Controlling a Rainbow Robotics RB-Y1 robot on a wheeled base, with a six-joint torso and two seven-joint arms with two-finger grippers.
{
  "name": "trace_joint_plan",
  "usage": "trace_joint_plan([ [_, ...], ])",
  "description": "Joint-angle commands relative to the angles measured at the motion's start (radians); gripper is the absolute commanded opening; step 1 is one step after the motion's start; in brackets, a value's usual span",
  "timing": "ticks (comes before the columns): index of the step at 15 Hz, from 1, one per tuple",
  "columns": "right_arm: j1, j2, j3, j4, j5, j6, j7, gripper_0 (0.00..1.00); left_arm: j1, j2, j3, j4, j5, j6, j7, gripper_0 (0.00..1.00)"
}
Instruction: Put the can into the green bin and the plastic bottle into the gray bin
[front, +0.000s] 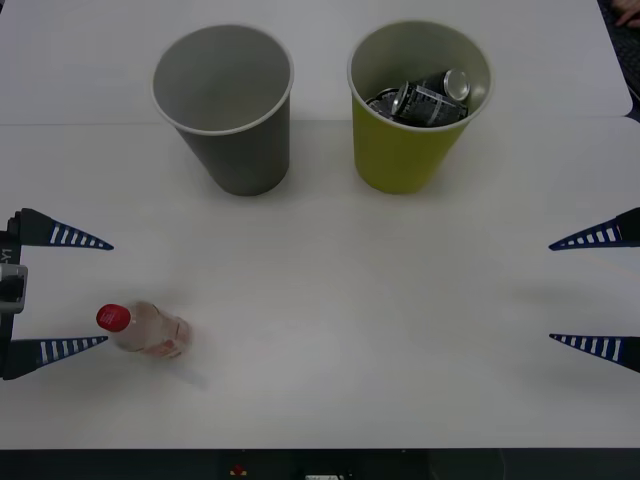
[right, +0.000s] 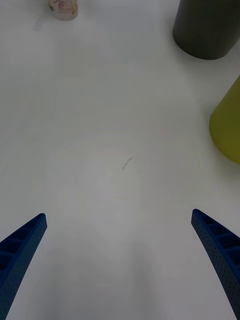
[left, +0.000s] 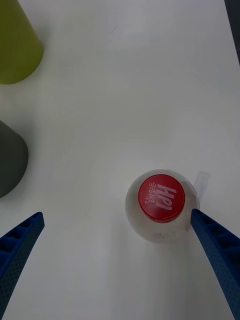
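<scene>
The plastic bottle (front: 146, 329) stands upright near the table's front left, its red cap (left: 161, 197) facing up. My left gripper (front: 109, 292) is open at the left edge. The bottle sits right by the tip of its nearer finger (left: 212, 245); I cannot tell if they touch. The gray bin (front: 225, 100) stands at the back, left of centre, with nothing visible inside. To its right the green bin (front: 415, 110) holds some dark cans (front: 425, 98). My right gripper (front: 550, 292) is open at the right edge, holding nothing.
The white table (front: 340, 300) lies bare between the two grippers. Its dark front edge (front: 320, 465) runs along the near side. The right wrist view shows the bottle (right: 63, 8), gray bin (right: 207, 27) and green bin (right: 227, 125) far ahead of the right gripper (right: 119, 214).
</scene>
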Motion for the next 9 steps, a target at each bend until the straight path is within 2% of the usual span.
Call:
trace_joint_plan([
  [1, 0.0, 0.0, 0.0, 0.0, 0.0, 0.0, 0.0, 1.0, 0.008, -0.015, -0.001, 0.004, -0.001, 0.005, -0.002, 1.0],
  [6, 0.0, 0.0, 0.0, 0.0, 0.0, 0.0, 0.0, 1.0, 0.017, -0.015, 0.017, 0.007, 0.002, 0.019, -0.011, 1.0],
  [9, 0.0, 0.0, 0.0, 0.0, 0.0, 0.0, 0.0, 1.0, 0.017, -0.01, 0.02, 0.053, 0.017, 0.007, -0.019, 1.0],
])
